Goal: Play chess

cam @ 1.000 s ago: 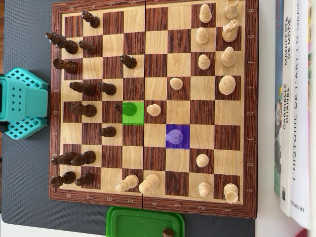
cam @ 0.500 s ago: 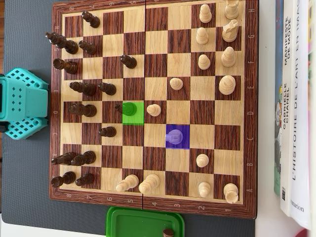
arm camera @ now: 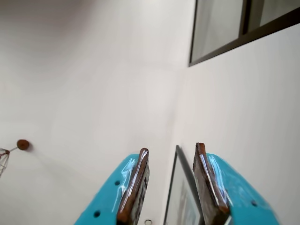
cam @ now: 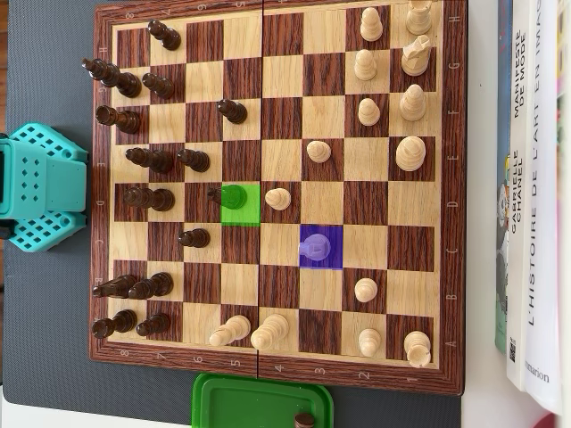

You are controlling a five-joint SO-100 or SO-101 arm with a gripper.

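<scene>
In the wrist view the gripper (arm camera: 171, 154) is released and empty, aimed up at the ceiling. In the overhead view a dark pawn (cam: 230, 195) stands on the green square (cam: 248, 207) of the chessboard (cam: 455, 223). It looks light, hard and smooth, probably best pinched below the head.

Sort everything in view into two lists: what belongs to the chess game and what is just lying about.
Belongs to the game:
- chessboard
- dark pieces
- light pieces
- green-marked square
- purple-marked square
- gripper, fingers apart and pointing up at the ceiling

Lying about:
- books
- green container
</scene>
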